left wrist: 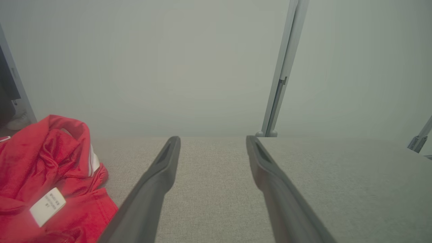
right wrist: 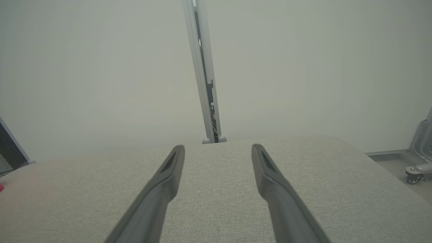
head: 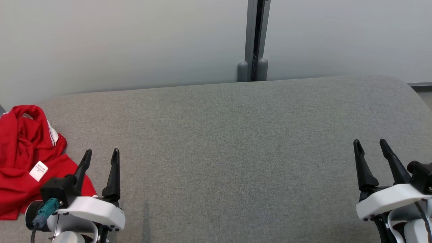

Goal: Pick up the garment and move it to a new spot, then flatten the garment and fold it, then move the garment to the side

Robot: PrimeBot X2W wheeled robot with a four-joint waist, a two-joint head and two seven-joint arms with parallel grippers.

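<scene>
Garment point(head: 23, 158) – red, crumpled, at the table's point(head: 236, 141) far left edge, just beside the left gripper point(head: 100, 155). Both grippers spread, empty; right gripper point(head: 371, 145) well apart. Risk: a bunched pinch drags cloth off the edge, or snags the tag point(head: 38, 170).

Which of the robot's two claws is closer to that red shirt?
The left. The left gripper is open right beside the red garment; the right gripper is far off across the grey surface.
</scene>
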